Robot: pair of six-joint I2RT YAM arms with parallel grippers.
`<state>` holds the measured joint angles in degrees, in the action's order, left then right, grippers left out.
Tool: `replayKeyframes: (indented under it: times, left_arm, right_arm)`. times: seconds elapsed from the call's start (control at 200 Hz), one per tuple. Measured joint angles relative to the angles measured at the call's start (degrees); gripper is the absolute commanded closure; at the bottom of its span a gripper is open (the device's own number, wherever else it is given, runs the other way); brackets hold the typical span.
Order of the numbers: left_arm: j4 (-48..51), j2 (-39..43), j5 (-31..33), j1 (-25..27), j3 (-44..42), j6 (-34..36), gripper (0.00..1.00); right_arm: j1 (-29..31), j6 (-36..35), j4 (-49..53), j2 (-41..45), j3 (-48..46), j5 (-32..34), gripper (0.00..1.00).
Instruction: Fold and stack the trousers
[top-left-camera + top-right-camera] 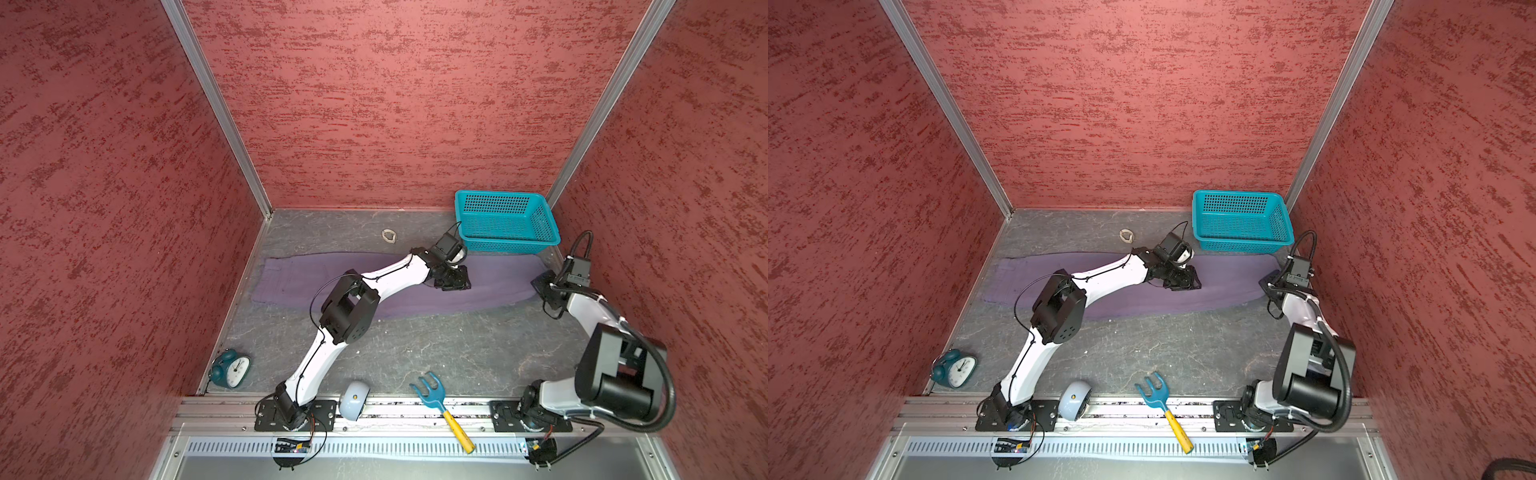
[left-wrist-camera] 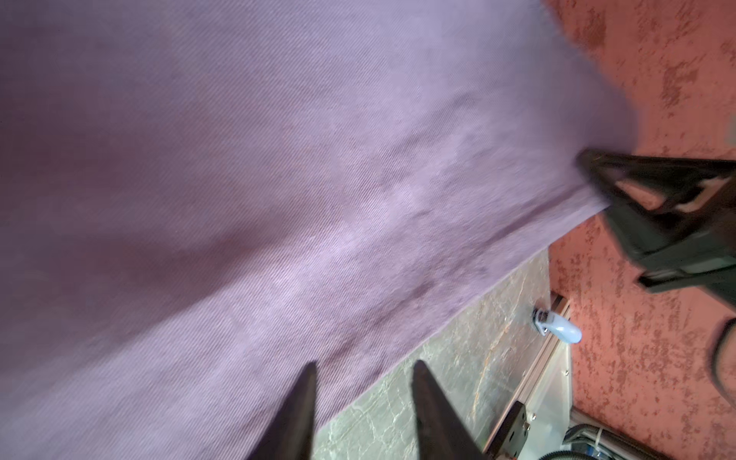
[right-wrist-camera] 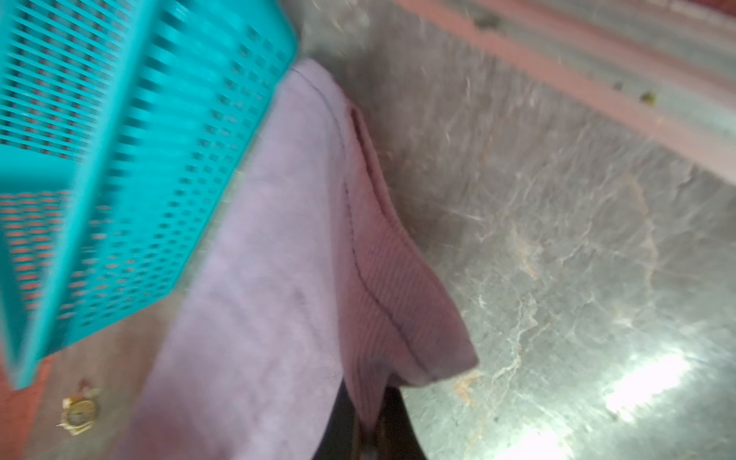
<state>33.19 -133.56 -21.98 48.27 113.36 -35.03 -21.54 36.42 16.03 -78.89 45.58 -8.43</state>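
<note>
The purple trousers point(image 1: 291, 278) lie flat in a long strip across the back of the grey table point(image 1: 436, 353), seen in both top views. My left gripper point(image 1: 454, 281) hangs low over their middle. In the left wrist view it point(image 2: 364, 364) is open and straddles the cloth's near edge, one finger point(image 2: 306, 394) over the cloth point(image 2: 278, 179) and the other over bare table. My right gripper point(image 1: 541, 283) sits at the strip's right end. In the right wrist view it point(image 3: 370, 432) is shut on the hem point(image 3: 382, 302), which is drawn up into its jaws.
A teal basket point(image 1: 507, 222) stands at the back right, just behind the trousers' right end. A small pale ring point(image 1: 389, 236) lies behind the cloth. Along the front are a teal alarm clock point(image 1: 230, 368), a pale blue round object point(image 1: 354, 401) and a blue rake with a yellow handle point(image 1: 440, 409).
</note>
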Motion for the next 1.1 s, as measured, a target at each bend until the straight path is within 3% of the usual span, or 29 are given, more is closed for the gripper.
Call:
replayKeyframes:
  times: [0.16,0.411,0.591,0.882,1.097]
  left_arm:
    - [3.7,-6.5,-0.9,0.9,8.1,-0.2,1.0]
    - [7.6,-8.4,-1.4,0.5,7.0,-1.5,1.0]
    - [2.6,2.5,-2.1,-5.1,-7.9,-5.3,1.0]
    - [-8.0,28.1,0.5,-24.9,-33.7,-10.8,1.0]
    - [-9.3,37.1,3.5,-28.6,-44.6,-11.0,1.0]
  right_arm:
    - [1.6,0.5,0.1,5.6,0.0,0.0,1.0]
    - [11.6,0.6,-0.1,8.4,0.0,2.7,1.0]
    - [21.5,-0.8,-0.2,8.7,1.8,5.5,1.0]
    - [37.2,-4.9,-0.3,6.8,5.0,9.4,1.0]
    - [49.7,-9.3,0.2,-2.0,10.0,10.9,1.0]
